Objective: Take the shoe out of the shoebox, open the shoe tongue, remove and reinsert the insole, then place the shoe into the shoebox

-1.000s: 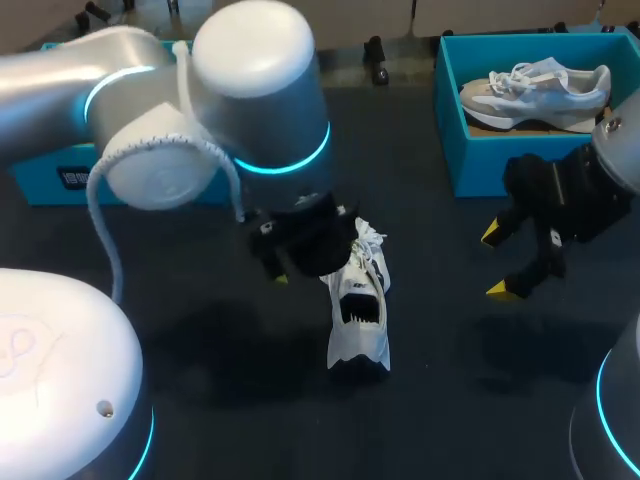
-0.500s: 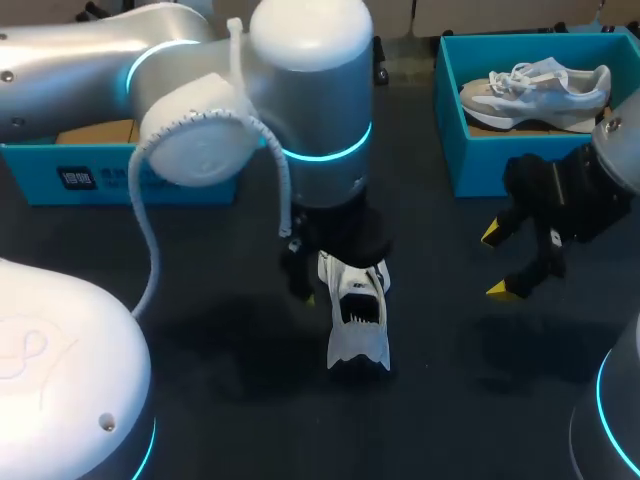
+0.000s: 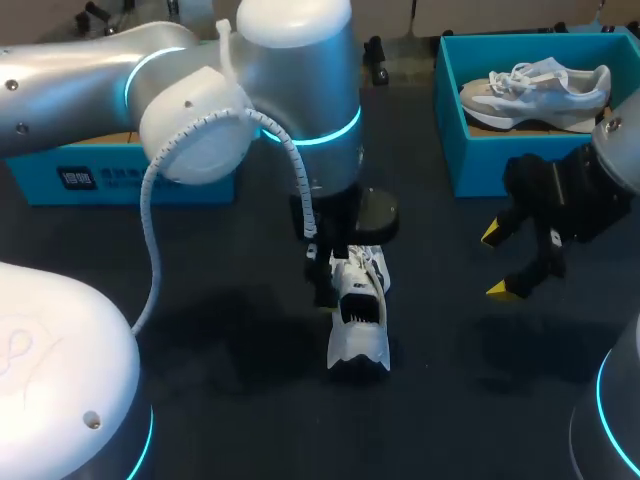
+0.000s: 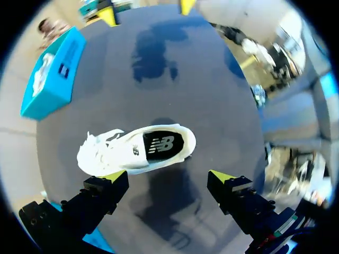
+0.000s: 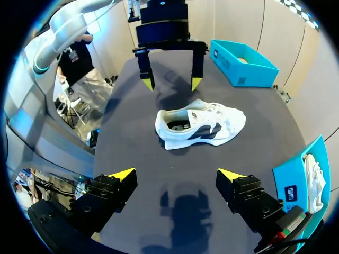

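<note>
Left pincer apart near shoe, gap clear only in wrist view; right pincer apart.

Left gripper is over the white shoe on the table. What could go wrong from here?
1. The left gripper is open, the shoe off-centre toward one finger; on descent, that finger may hit the shoe's side and tip it.
2. Its loose laces could snag.
3. The right gripper is open and apart, so nothing steadies the shoe; a pull may drag it.

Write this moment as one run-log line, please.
shoe: on table, upright | left end effector: open, beside shoe | right end effector: open, empty, apart from shoe
</note>
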Motion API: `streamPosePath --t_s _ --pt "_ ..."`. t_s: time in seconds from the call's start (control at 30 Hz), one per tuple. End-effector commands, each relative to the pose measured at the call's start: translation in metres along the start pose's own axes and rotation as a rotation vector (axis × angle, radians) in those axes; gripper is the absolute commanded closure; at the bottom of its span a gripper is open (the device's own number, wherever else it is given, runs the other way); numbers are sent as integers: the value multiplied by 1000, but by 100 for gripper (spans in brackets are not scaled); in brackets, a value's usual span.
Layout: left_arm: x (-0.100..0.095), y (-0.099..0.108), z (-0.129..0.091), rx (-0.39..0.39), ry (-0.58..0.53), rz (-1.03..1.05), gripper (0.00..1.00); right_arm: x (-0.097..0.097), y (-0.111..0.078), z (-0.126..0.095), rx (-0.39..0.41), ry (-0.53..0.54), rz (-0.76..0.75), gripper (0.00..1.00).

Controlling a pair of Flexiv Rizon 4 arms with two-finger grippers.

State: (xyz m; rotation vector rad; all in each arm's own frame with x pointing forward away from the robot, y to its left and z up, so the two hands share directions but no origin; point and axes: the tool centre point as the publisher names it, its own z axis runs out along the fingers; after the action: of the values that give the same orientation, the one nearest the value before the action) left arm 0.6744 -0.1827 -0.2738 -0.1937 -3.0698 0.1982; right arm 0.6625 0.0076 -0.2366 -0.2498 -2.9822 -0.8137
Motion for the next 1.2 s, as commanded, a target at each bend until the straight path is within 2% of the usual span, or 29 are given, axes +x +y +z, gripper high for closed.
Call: streamPosePath --t_s 0.03,0.2,0.37,0.53,0.73,0.83,1.2 --pt "1 6 2 52 1 -174 0 1 -1 1 0 -2 0 0" --pt "1 7 7 48 -35 -162 0 1 -1 1 0 -2 0 0" --pt "11 11 14 27 -76 -102 0 1 -1 1 0 -2 0 0" --pt "21 8 17 31 -52 -90 0 1 -1 1 0 -2 0 0" --pt "40 -2 33 -6 -40 -112 0 1 -1 1 0 -2 0 0" --pt "49 -10 38 1 -23 -104 0 1 -1 1 0 -2 0 0" --pt "58 -27 62 -2 -40 -48 0 1 -1 1 0 -2 0 0"
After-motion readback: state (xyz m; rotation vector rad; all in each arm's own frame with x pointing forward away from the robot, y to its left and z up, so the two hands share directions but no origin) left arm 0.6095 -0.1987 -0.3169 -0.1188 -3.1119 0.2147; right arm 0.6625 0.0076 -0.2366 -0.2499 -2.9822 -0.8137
